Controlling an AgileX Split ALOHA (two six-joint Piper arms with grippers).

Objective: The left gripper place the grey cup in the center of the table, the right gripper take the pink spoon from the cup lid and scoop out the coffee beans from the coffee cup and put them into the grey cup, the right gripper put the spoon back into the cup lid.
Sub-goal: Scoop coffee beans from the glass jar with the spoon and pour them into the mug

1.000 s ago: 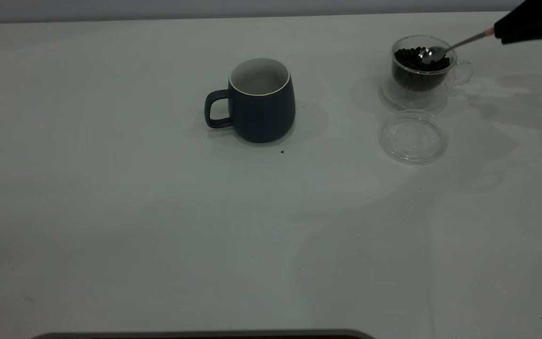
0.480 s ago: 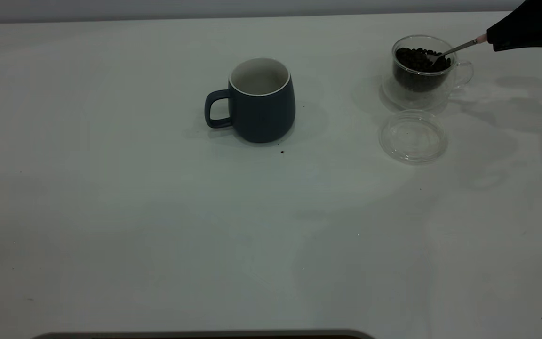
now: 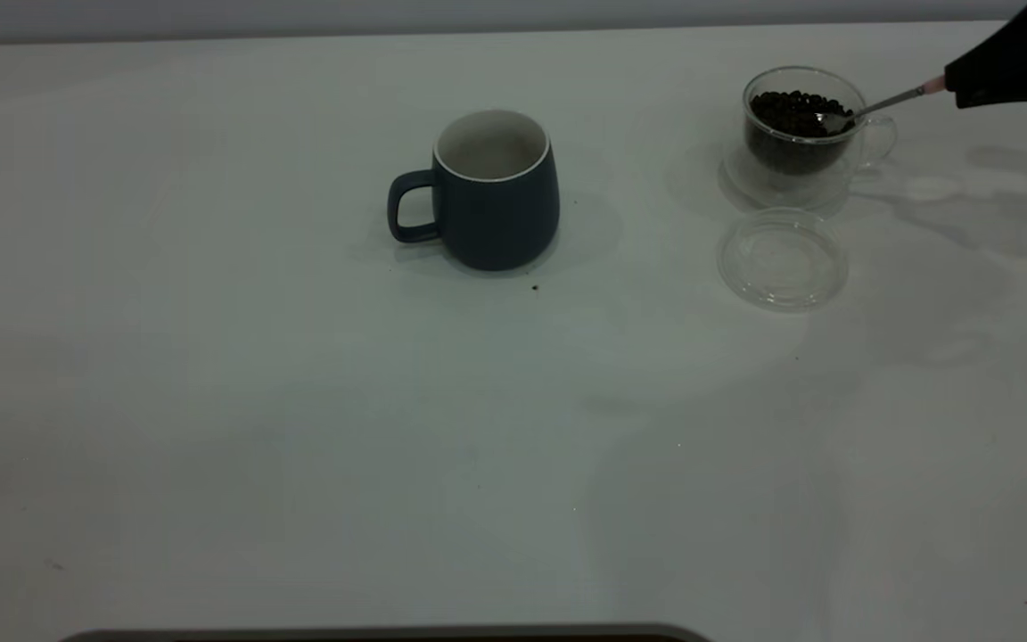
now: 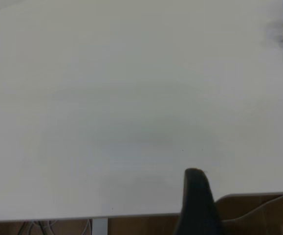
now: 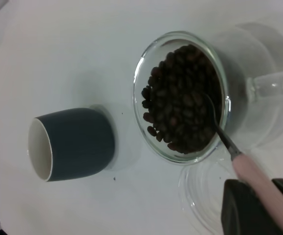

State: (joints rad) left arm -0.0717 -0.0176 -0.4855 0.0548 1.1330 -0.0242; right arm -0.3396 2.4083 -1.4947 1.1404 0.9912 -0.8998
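The grey cup (image 3: 496,192) stands upright mid-table with its handle to the left; the right wrist view also shows this grey cup (image 5: 73,144), white and bare inside. At the far right stands the clear coffee cup (image 3: 799,134), full of coffee beans (image 3: 797,111). My right gripper (image 3: 955,85) is shut on the pink spoon (image 3: 888,100) by its pink handle end. The right wrist view shows that spoon (image 5: 256,183) with its bowl dug into the coffee beans (image 5: 180,98) near the glass wall. The cup lid (image 3: 782,259) lies flat in front of the coffee cup with nothing on it.
One stray bean (image 3: 535,287) lies on the white table (image 3: 299,428) just in front of the grey cup. Part of my left gripper (image 4: 197,196) shows in the left wrist view, parked at the table's edge, far from the cups.
The right gripper has dropped lower and drawn back slightly right. The spoon bowl, earlier lying on top of the beans, has sunk into them at the cup's right side.
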